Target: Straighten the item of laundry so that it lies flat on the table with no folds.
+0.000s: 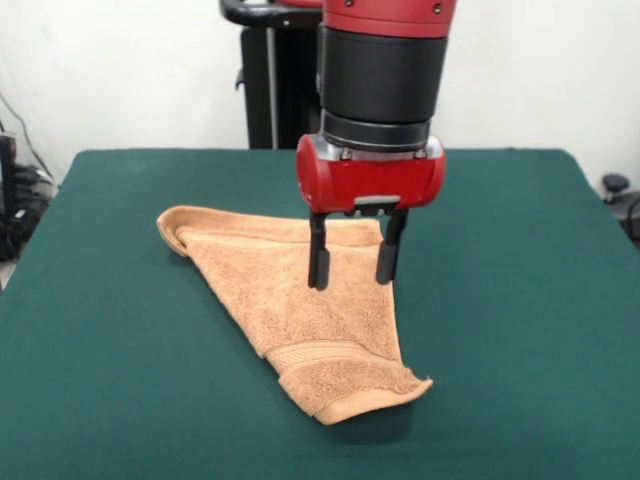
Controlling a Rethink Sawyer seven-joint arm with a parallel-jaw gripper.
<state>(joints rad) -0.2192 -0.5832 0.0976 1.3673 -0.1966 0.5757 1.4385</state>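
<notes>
The orange-tan towel lies on the dark green table in a rough triangle, folded over itself. Its woven band and hemmed end point toward the near side, with a rolled corner at the left. My gripper hangs from the red and black arm above the towel's right upper part. Its two black fingers are apart and hold nothing. Their tips are over the cloth in the picture; I cannot tell how high they are or whether they touch.
The robot's black pedestal stands behind the table's far edge. Cables and equipment sit off the table's left side, and a small black object sits off the right.
</notes>
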